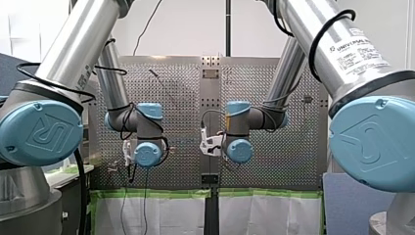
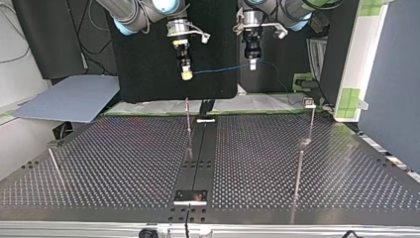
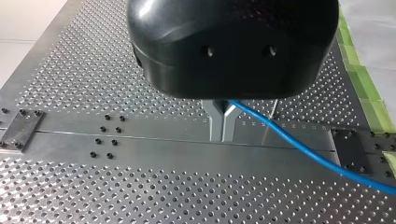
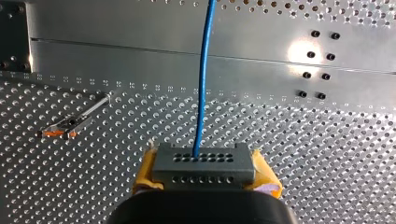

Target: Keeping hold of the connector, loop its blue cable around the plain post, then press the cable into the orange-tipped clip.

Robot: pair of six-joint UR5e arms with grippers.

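Observation:
A grey connector point(image 4: 204, 164) sits between the yellow pads point(image 4: 144, 173) of my right gripper point(image 4: 204, 161), which is shut on it. The blue cable point(image 4: 201, 79) leaves the connector and runs ahead over the perforated table. In the top view it hangs almost level point(image 2: 223, 68) between my right gripper point(image 2: 186, 75) and my left gripper point(image 2: 252, 65), both high above the table. My left gripper point(image 3: 222, 137) has its metal fingers shut on the cable point(image 3: 299, 147). An orange-tipped clip point(image 4: 63, 127) stands on the table beside my right gripper.
Thin posts rise from the table point(image 2: 124, 163): one near the middle point(image 2: 188, 126), one near the front point(image 2: 297, 181), one with a small head point(image 2: 309, 104), and a short one point(image 2: 54, 163). A dark rail point(image 2: 200, 158) runs down the middle.

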